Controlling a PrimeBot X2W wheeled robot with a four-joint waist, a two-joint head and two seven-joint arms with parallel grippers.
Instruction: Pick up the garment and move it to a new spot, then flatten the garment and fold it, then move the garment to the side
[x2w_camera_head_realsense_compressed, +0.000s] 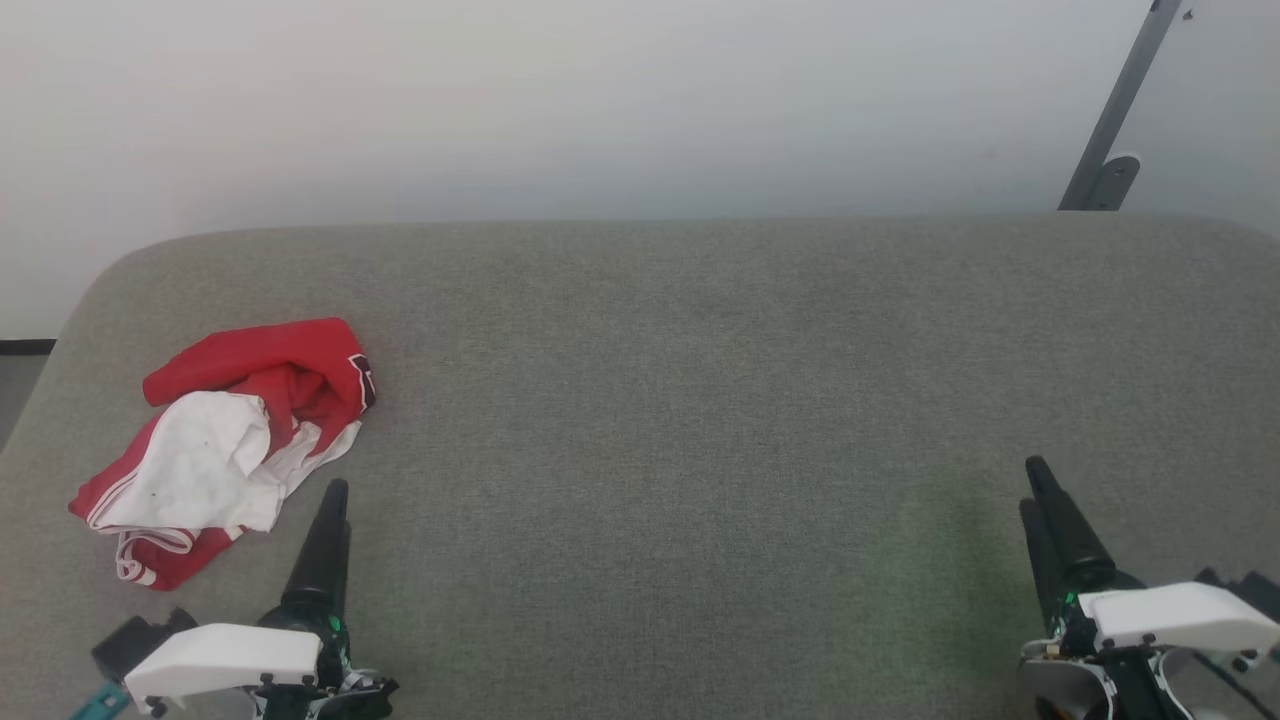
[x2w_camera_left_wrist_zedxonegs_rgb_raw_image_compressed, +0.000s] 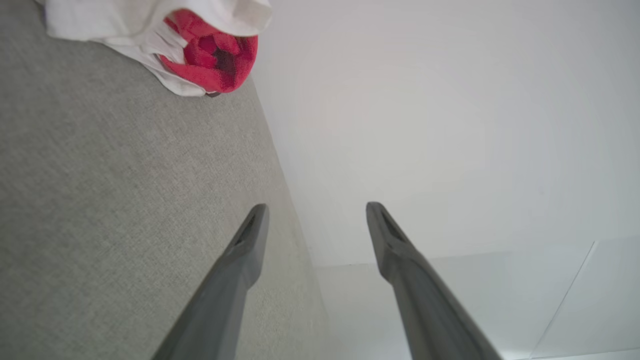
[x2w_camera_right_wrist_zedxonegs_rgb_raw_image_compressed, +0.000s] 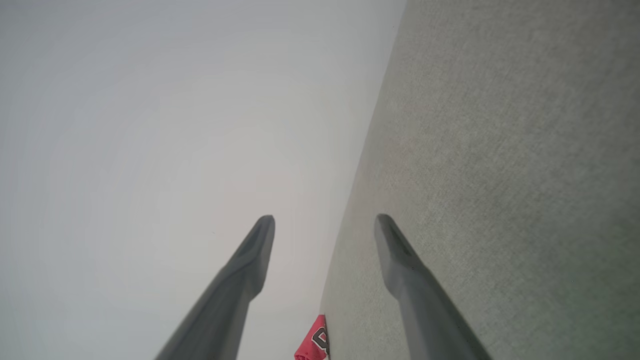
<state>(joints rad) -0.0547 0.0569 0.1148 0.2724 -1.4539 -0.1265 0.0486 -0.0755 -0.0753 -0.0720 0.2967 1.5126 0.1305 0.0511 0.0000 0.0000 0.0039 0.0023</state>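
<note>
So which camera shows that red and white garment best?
The head view: the whole crumpled garment lies in sight on the grey fabric surface. The left wrist view catches a bunched red-and-white end at its top edge; the right wrist view, a small red corner at its bottom edge.

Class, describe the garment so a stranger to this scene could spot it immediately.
A wide grey fabric surface spreads below a pale wall. Near its left end, just beyond the left gripper, lies the garment, a crumpled heap. Its bright red and white cloth with striped trim stands out against the plain grey.
</note>
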